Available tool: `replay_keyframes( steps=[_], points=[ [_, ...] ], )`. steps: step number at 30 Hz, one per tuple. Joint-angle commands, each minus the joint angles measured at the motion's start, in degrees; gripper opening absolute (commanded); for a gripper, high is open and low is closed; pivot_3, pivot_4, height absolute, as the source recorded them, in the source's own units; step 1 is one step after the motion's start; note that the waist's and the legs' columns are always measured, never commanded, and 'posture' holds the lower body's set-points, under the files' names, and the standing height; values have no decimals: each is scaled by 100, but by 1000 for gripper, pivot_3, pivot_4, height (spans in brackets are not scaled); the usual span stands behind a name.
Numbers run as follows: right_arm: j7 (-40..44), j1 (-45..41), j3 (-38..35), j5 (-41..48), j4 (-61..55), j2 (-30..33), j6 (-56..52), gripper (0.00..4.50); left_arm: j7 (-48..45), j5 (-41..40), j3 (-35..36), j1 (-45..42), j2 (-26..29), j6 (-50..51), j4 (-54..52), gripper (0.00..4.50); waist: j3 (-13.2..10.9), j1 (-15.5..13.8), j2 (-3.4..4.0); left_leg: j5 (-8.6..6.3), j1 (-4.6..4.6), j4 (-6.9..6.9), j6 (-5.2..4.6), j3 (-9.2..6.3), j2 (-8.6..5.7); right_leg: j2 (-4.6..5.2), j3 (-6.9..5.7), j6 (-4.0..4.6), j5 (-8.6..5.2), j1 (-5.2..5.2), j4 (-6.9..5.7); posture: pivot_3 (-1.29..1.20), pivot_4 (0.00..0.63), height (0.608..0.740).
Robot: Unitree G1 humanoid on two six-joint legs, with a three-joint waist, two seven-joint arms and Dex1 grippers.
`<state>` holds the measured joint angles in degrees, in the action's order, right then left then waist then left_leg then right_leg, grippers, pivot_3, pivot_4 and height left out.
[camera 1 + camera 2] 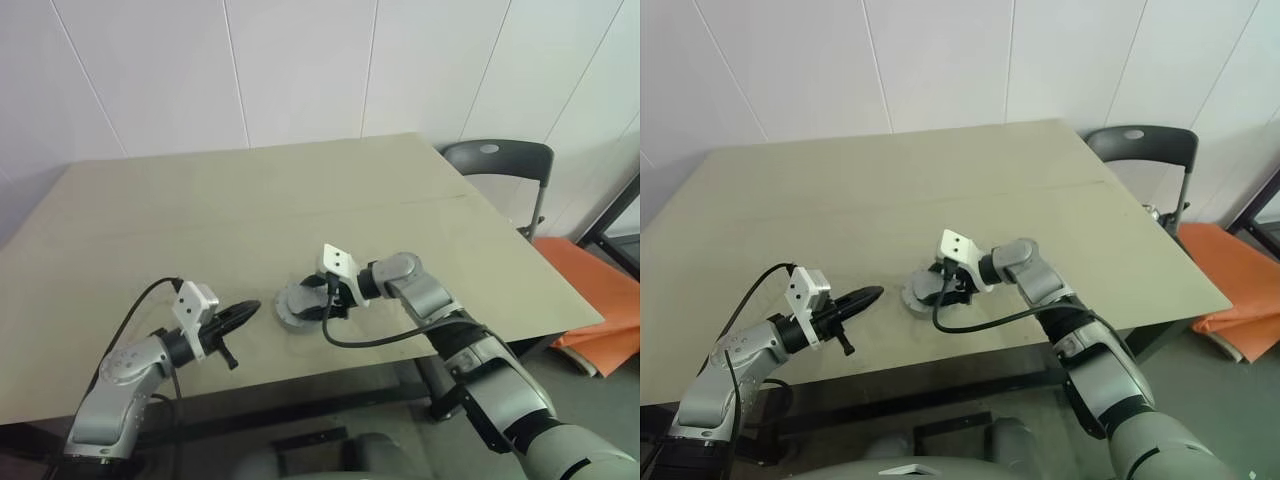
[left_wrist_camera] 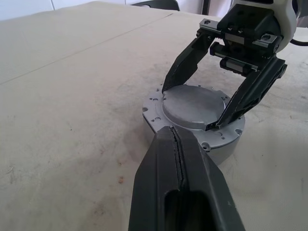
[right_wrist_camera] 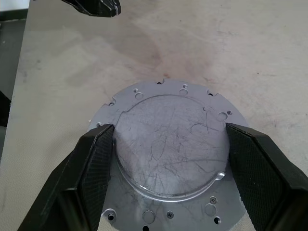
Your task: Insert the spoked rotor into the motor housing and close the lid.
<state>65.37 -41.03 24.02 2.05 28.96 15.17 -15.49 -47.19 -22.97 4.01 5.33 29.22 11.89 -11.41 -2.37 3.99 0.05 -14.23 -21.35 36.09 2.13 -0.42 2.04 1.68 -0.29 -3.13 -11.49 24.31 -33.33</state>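
Lid (image 3: 169, 149) sitting plain side up on the housing (image 2: 219, 147), mid-desk (image 1: 300, 200) near the front edge. Right gripper (image 3: 169, 139) spread wide, fingers against lid's raised centre. Left gripper (image 2: 175, 144) closed, empty, at housing's 9 o'clock.

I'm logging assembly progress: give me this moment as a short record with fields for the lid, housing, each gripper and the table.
lid: plain grey face up, seated on the motor housing
right gripper: fingers either side of the lid's raised disc
left gripper: shut, empty, just short of the housing
table: beige, housing near its front edge
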Motion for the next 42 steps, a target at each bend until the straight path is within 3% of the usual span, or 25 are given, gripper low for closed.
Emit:
replay_keyframes(
  steps=[1,5,7,9,11,12,13,14,15,16,21,24,28,31,36,42],
  points=[
    [-133,141,345,-573,274,297,-324,3244,14,-13,31,-101,5,-75,-122,0,13,-3,16,0,0,0,0,0,1,-2,-1,0,0,-1,3,0,0,740],
    [-98,158,404,-609,261,339,-510,3244,24,-14,21,-114,7,-72,-131,0,32,-1,91,0,-12,-3,0,-2,24,-15,-17,-2,1,-20,60,0,0,740],
    [-113,154,428,-630,263,357,-573,3244,30,-14,16,-119,7,-67,-140,0,50,-14,125,-1,-39,-28,-1,-1,108,-35,-77,-10,29,-93,196,0,0,740],
    [-209,135,428,-652,316,358,-596,3244,33,-17,15,-120,7,-62,-148,0,89,-19,121,-1,-76,-47,-1,51,163,19,-128,-8,33,-102,197,0,0,740],
    [-269,105,444,-681,389,369,-640,3244,35,-19,17,-115,10,-58,-154,0,108,-18,140,-1,-36,-48,0,85,187,8,-132,-2,50,-79,195,0,0,740],
    [-271,88,466,-697,416,380,-688,3244,33,-19,18,-113,12,-58,-155,0,138,-36,192,-2,-51,-54,1,81,198,-25,-152,0,95,-91,252,0,0,740],
    [-264,76,492,-707,435,394,-731,3244,33,-20,19,-112,13,-57,-156,0,161,-107,133,-1,-135,-93,0,81,286,-56,-172,25,226,-153,352,0,0,740],
    [-248,74,531,-728,457,416,-771,3244,34,-23,18,-113,17,-58,-154,0,175,-186,-12,0,-135,-143,-2,170,298,45,-209,60,177,-111,-53,0,0,740],
    [-245,73,561,-742,474,432,-802,3244,34,-22,19,-114,18,-58,-153,0,136,-237,-66,2,-30,-159,-6,324,259,189,-153,36,-295,-137,-477,0,0,740],
    [-263,70,583,-756,496,443,-832,3244,34,-22,22,-114,16,-56,-156,0,125,-330,-89,2,68,-132,-3,347,190,209,-82,-8,-566,-183,-498,0,0,740],
    [-372,44,610,-772,583,440,-847,3244,32,-19,29,-103,6,-60,-161,0,78,-307,126,3,98,-72,3,75,66,203,-198,39,-581,-235,-455,0,0,740],
    [-368,29,609,-765,589,433,-864,3244,30,-17,26,-109,4,-58,-155,0,76,-250,213,1,99,-20,5,-103,36,197,-278,37,-580,-328,-327,0,0,740],
    [-281,29,569,-682,556,400,-951,3244,32,-6,19,-119,-3,-70,-132,0,65,-173,152,1,94,-33,5,-136,-11,240,-274,30,-575,-345,-236,0,0,740],
    [-107,64,640,-661,477,421,-1089,3244,30,-6,18,-122,-6,-73,-129,0,65,-166,144,0,92,-44,5,-103,-27,299,-274,9,-562,-341,-210,0,0,740],
    [-23,146,665,-658,349,439,-1181,3244,9,21,-91,-249,-61,-85,-73,0,68,-193,126,0,90,-60,5,-98,-26,303,-273,7,-561,-332,-200,0,0,740],
    [-115,119,590,-656,325,390,-1167,3244,-182,421,-786,-1232,-460,-299,842,0,77,-279,91,1,102,-93,5,-91,-26,300,-279,-35,-493,-315,-206,0,0,740]
  ],
)
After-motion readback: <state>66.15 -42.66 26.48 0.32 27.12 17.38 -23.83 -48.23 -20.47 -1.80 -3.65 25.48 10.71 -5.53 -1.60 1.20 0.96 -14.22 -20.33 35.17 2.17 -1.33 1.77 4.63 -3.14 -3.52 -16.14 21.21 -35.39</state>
